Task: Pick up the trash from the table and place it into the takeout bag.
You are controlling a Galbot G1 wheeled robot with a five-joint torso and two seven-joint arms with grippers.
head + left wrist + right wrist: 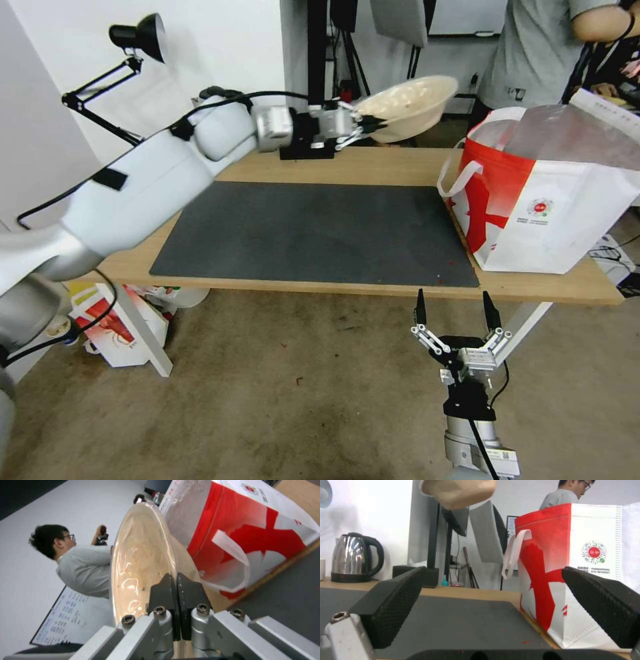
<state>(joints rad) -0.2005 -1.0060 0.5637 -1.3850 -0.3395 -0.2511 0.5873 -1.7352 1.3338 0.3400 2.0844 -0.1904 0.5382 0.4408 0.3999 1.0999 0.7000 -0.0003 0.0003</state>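
Beige bowl point(410, 107) aloft, steel kettle point(353, 557) behind

Looks like a robotics lab to me: bare concrete floor point(280, 400), a desk point(373, 167) with a grey mat point(313, 233), black stands point(317, 47) and a clamp lamp point(137, 37).

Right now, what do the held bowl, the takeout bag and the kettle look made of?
Bowl, pinched at its rim by the left gripper: thin glossy beige plastic, judging by its sheen. Takeout bag: matte woven-looking fabric, probably non-woven; stitched edges. Kettle: mirror-polished steel body, black plastic-looking handle.
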